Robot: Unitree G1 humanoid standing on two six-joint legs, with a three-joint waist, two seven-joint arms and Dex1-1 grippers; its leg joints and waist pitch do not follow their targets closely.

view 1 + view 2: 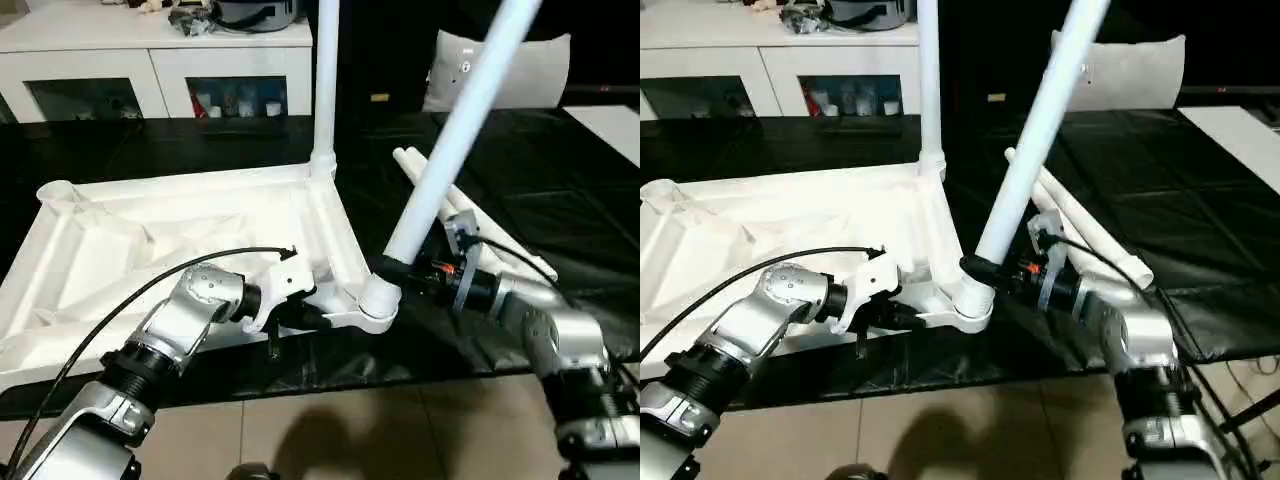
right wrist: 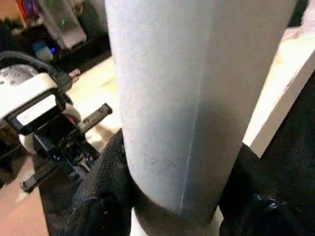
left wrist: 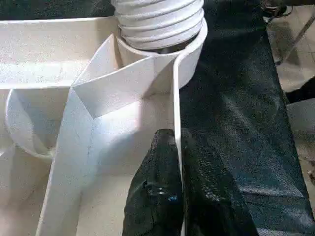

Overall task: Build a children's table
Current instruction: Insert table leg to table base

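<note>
The left gripper's two black fingers are pinched tight on the thin near-right edge wall of the tabletop, one finger on each side of the rib, while the right gripper's fingers are spread about halfway and clamp round the foot of a leg. The tabletop lies upside down on the black-covered work table, ribbed underside up, its near-right corner socket at the table's near edge. The clamped leg leans up and to the right out of that socket, its ridged end sitting in the ring, so it looks part-seated and not yet straight. The left grip seems meant to hold the top steady while the right arm works the leg. A second leg already stands upright in the far-right socket. Two spare legs lie on the black cover just right of the tabletop, within reach.
</note>
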